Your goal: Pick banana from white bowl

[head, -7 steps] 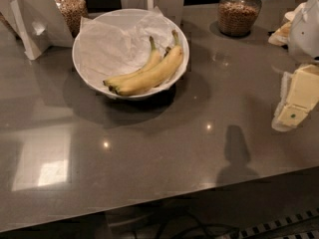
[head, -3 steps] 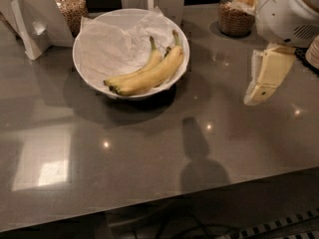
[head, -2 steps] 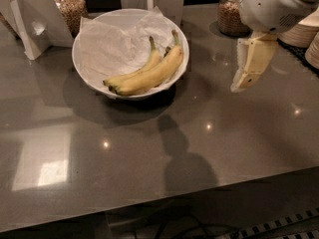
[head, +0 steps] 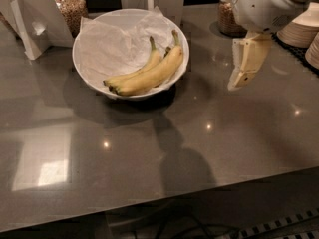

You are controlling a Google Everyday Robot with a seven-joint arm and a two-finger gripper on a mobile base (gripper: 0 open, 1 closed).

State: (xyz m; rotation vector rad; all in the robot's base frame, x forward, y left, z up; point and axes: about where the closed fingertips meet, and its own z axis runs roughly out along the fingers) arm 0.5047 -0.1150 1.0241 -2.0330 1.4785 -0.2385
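The white bowl (head: 99,78) with a crumpled paper liner stands on the grey table at the upper left. Two yellow bananas lie in its right half. The thicker, longer banana (head: 152,75) lies nearest the rim, stem toward the back. A thinner green-stemmed banana (head: 141,67) lies just behind it. My gripper (head: 244,71) hangs from the white arm to the right of the bowl, above the table and apart from the bananas.
A white folded card holder (head: 30,29) and a glass jar of nuts (head: 70,9) stand behind the bowl at left. Another jar (head: 229,19) stands at the back right. Stacked plates (head: 301,34) sit at the right edge.
My arm has swung from the right edge of the table leftward toward the bowl. Its shadow on the table has moved left with it. The bananas have not moved.
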